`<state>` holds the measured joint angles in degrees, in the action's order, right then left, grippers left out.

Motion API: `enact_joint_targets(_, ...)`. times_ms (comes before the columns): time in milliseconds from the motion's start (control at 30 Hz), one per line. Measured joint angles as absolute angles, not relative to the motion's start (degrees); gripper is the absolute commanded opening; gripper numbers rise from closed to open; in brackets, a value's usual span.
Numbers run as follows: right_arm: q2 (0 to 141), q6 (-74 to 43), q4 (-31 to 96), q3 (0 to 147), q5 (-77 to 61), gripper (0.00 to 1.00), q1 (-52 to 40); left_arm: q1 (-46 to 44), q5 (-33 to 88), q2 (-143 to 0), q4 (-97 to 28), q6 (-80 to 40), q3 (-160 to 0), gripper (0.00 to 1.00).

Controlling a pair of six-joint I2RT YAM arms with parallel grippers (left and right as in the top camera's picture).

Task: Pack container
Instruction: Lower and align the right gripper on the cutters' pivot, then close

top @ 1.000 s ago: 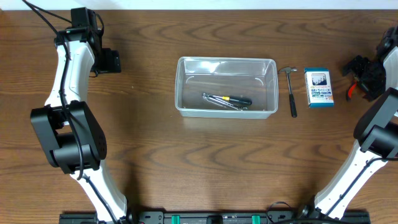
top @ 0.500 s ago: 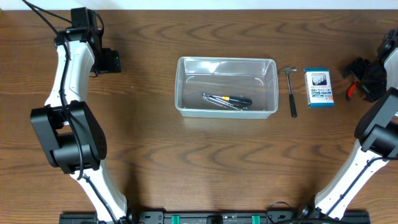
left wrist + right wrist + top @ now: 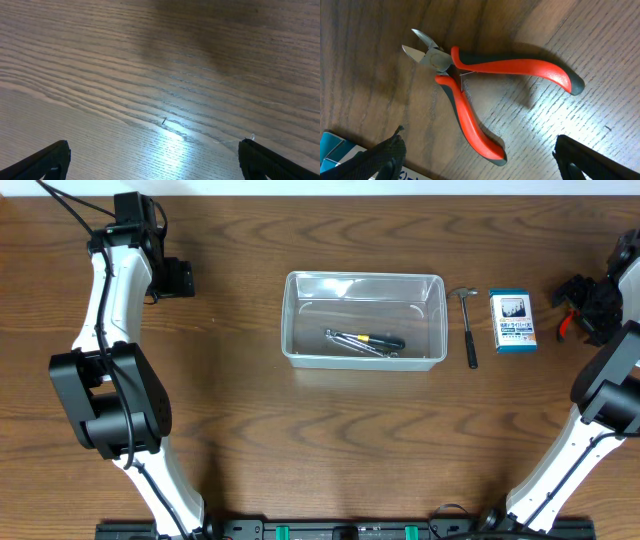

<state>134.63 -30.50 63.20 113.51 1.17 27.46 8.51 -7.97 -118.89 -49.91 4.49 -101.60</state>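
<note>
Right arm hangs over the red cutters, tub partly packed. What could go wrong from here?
1. The red cutters lie flat with handles splayed. The open right gripper may pinch only one handle, letting the tool swing or slip.
2. The blue-and-white box and the hammer lie between the cutters and the container, so a low carry could knock them.

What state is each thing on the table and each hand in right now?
container: lidless, a few tools inside
hammer: flat on table, outside container
small box: flat, label up, outside container
cutters: on table, blades slightly apart
left hand: open, empty, over bare table
right hand: open, empty, above cutters
</note>
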Motion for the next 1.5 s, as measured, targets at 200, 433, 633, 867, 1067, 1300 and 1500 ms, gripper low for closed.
enact_joint_targets(200, 134.6, -30.5, 63.2, 113.5, 1.3, 0.96, 27.5, 8.5, -8.0, -118.9, -49.9, 4.5, -101.6, 0.98)
enact_joint_targets(433, 134.6, -30.5, 63.4, 113.5, 1.5, 0.95, 27.5, 8.5, -8.0, -118.9, -49.9, 4.5, -101.6, 0.98)
enact_joint_targets(633, 134.6, -30.5, 63.9, 113.5, 2.2, 0.95, 27.5, 8.5, -8.0, -118.9, -49.9, 4.5, -101.6, 0.98)
enact_joint_targets(867, 134.6, -30.5, 65.2, 113.5, 2.6, 0.94, 27.5, 8.5, -8.0, -118.9, -49.9, 4.5, -101.6, 0.98)
enact_joint_targets(1067, 134.6, -30.5, 64.5, 113.5, 2.6, 0.92, 27.5, 8.5, -8.0, -118.9, -49.9, 4.5, -101.6, 0.98)
enact_joint_targets(1300, 134.6, -30.5, 63.1, 113.5, 2.6, 0.91, 27.5, 8.5, -8.0, -118.9, -49.9, 4.5, -101.6, 0.98)
enact_joint_targets(1500, 135.3, -30.5, 62.7, 113.5, 2.2, 0.92, 27.5, 8.5, -8.0, -118.9, -49.9, 4.5, -101.6, 0.98)
